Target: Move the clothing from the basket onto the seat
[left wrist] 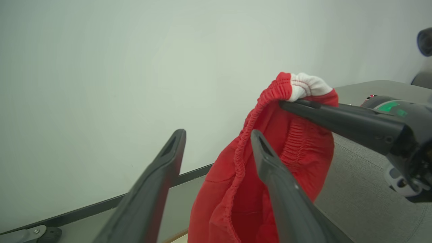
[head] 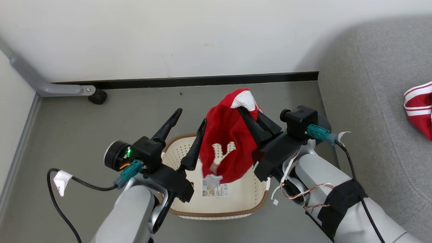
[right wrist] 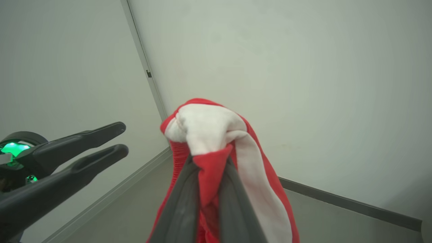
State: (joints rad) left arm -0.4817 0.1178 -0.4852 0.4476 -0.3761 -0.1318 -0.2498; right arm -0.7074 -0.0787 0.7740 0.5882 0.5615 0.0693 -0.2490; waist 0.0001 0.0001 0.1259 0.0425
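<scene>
label [head: 213,189] in basket [head: 219,214] illegible, no readable text

Soft cloth clothing [head: 225,145] (perforated plastic basket [head: 236,199])

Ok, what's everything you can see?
red garment: one, red with white trim, hanging from the right claw over the basket
striped garment: one, red and white, on the seat
basket: one, cream with brown rim, on the floor
paper label: one, white, inside the basket
seat: one, grey, at the right
metal bar: one, grey, far left by the wall
left claw: one, black, open beside the red garment
right claw: one, black, shut on the red garment
</scene>
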